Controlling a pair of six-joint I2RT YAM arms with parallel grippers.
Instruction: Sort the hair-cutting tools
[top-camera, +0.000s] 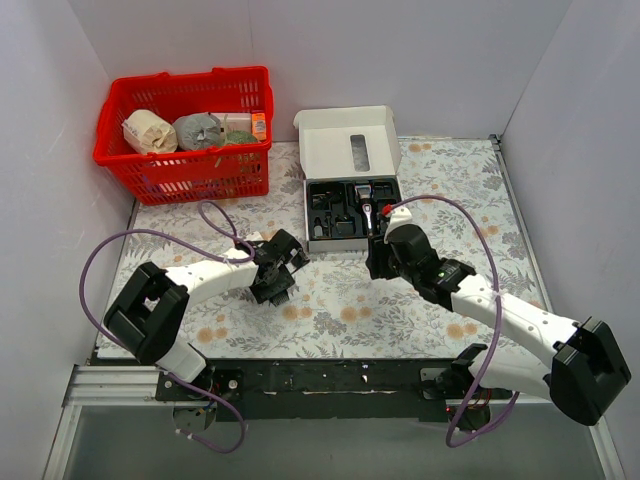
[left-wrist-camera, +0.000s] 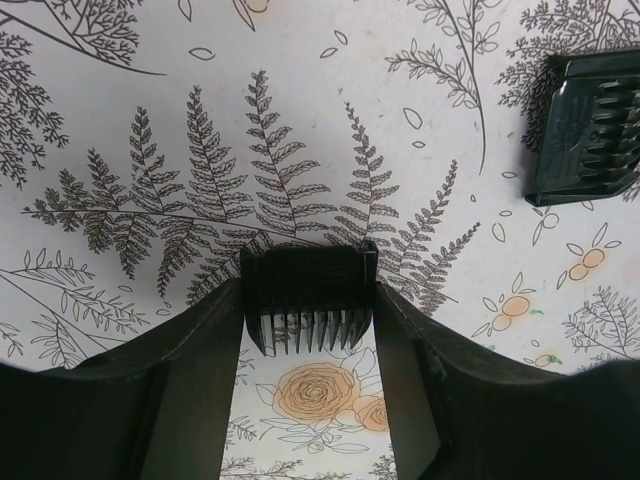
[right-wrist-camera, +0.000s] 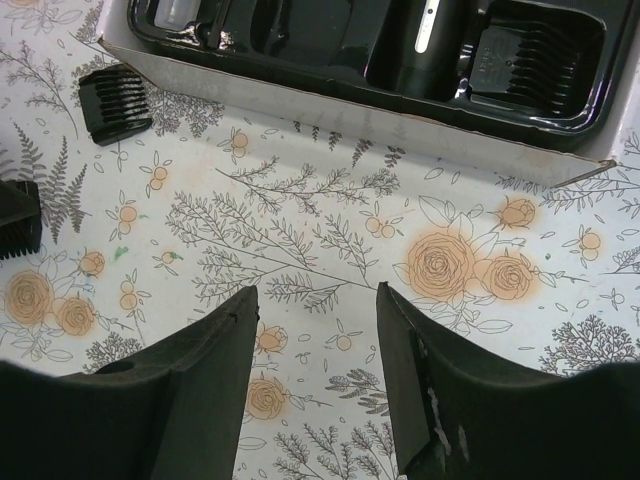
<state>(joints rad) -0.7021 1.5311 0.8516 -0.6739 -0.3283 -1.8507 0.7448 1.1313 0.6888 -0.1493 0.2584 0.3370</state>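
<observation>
My left gripper (top-camera: 278, 268) is shut on a small black comb attachment (left-wrist-camera: 308, 300), pinched between its fingertips just over the floral cloth. A second comb attachment (left-wrist-camera: 588, 125) lies on the cloth beyond it to the right. My right gripper (right-wrist-camera: 315, 300) is open and empty over the cloth, just in front of the kit box; in the top view it (top-camera: 378, 262) is below the box. The black hair clipper (top-camera: 368, 205) with its silvery head lies in the black tray (right-wrist-camera: 300, 45). One loose comb attachment lies left of the right gripper. I see no clipper cord.
The grey-white kit box (top-camera: 350, 140) stands open at the back centre, lid up. A comb (right-wrist-camera: 530, 55) sits in its tray. A red basket (top-camera: 120, 150) of rolls and packets stands at the back left. White walls close in both sides.
</observation>
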